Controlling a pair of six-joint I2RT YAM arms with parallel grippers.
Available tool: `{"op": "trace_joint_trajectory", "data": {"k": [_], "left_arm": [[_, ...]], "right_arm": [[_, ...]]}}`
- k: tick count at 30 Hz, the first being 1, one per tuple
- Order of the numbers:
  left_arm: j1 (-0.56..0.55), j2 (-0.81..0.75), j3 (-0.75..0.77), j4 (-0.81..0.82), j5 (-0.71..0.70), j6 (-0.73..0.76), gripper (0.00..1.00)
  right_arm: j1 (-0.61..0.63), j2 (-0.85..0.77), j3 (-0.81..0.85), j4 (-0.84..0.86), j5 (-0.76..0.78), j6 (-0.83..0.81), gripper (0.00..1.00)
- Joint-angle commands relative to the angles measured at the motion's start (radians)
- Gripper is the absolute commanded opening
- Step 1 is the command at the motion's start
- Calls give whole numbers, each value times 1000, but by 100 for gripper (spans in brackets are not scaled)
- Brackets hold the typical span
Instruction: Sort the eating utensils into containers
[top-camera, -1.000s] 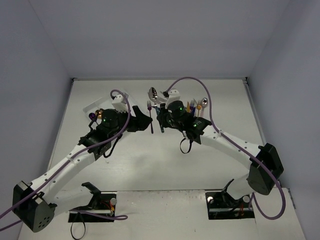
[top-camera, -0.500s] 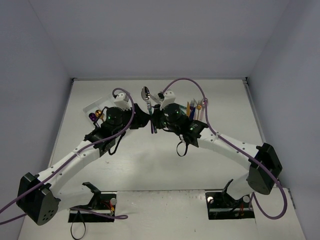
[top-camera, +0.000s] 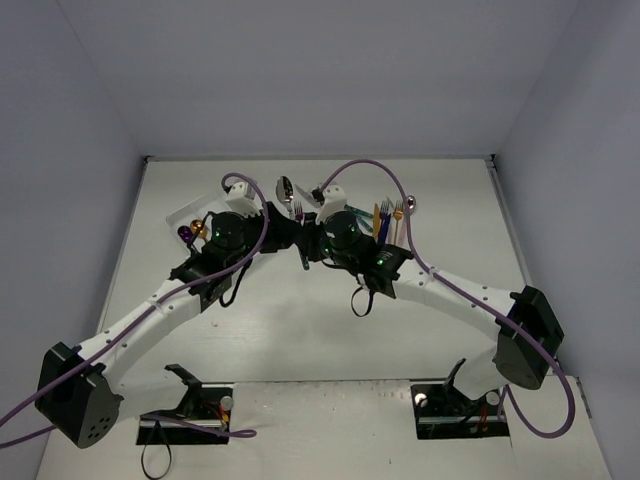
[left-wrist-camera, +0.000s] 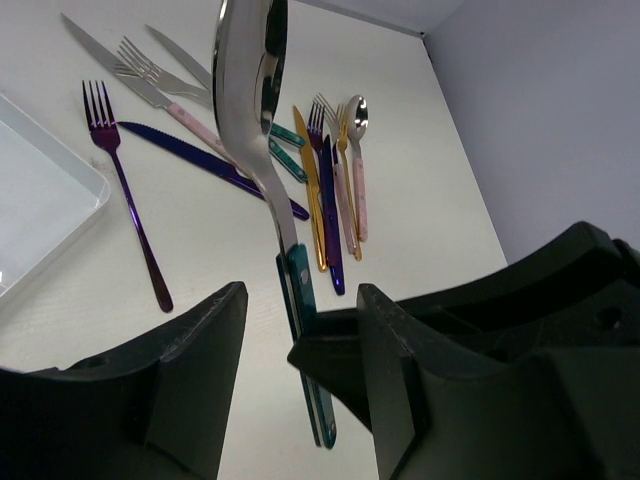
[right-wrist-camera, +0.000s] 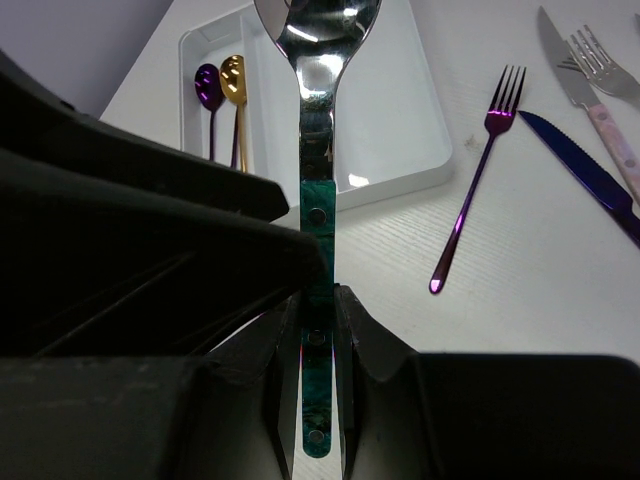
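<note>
White arm links (top-camera: 150, 313), black joints, black left hand (left-wrist-camera: 300, 310) and right hand (right-wrist-camera: 318, 310) — purple cables (top-camera: 370, 158).

Taking the top view as a dial with the arm bases at 6 o'clock, the tray (top-camera: 183, 212) lies on the table (top-camera: 300, 330) at 10 o'clock. A pair of spoons (right-wrist-camera: 233, 78) rests side by side in its edge compartment, the one farthest from the fork (right-wrist-camera: 473, 185). That fork lies on the table just beside the tray, at its 3 o'clock, with a knife (right-wrist-camera: 582, 167) beyond it. At 12 o'clock the held spoon (right-wrist-camera: 318, 160) sits above the table, between the left gripper (left-wrist-camera: 300, 300) and the right gripper (right-wrist-camera: 318, 300). The remaining cutlery (top-camera: 388, 215) lies together at 1 o'clock.
</note>
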Motion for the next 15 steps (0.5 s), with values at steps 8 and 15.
{"op": "trace_joint_trajectory", "data": {"k": [8, 15], "left_arm": [[32, 37, 47, 134, 57, -40, 44], [32, 53, 27, 146, 74, -59, 25]], "right_arm": [[14, -27, 0, 132, -19, -3, 0], [14, -28, -4, 143, -27, -2, 0]]}}
